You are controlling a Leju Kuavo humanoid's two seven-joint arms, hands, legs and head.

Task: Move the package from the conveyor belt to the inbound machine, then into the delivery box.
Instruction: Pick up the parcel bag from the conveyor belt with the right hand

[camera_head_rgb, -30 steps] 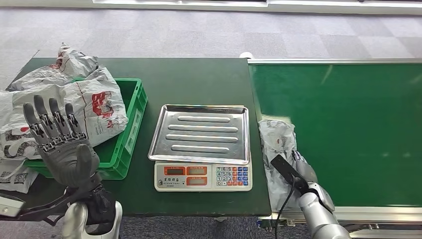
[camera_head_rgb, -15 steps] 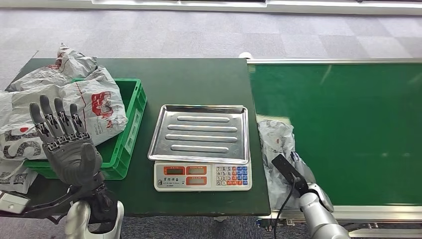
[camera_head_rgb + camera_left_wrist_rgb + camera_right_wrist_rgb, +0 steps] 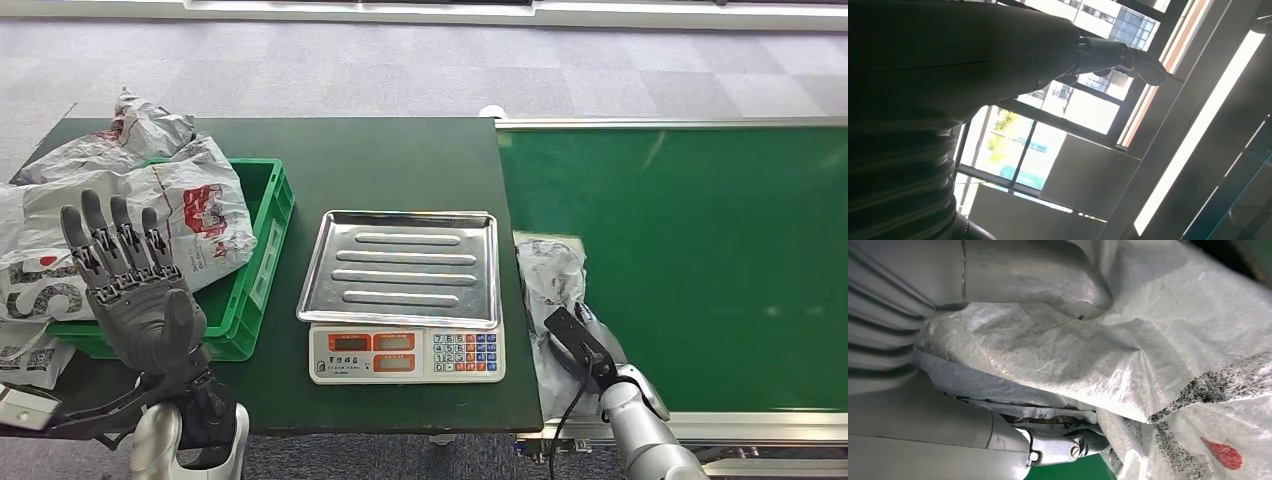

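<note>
Package (image 3: 553, 300) on the conveyor belt (image 3: 700, 260), just beside the scale (image 3: 405, 295).
Right hand (image 3: 590, 345) is open against the package; left hand (image 3: 130, 290) is raised near the scale, fingers spread, holding nothing.

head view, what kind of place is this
Probably a parcel sorting or logistics station, perhaps a mock-up: a green conveyor belt carrying a grey package, a weighing scale on the table, and a green crate piled with more mail bags.
</note>
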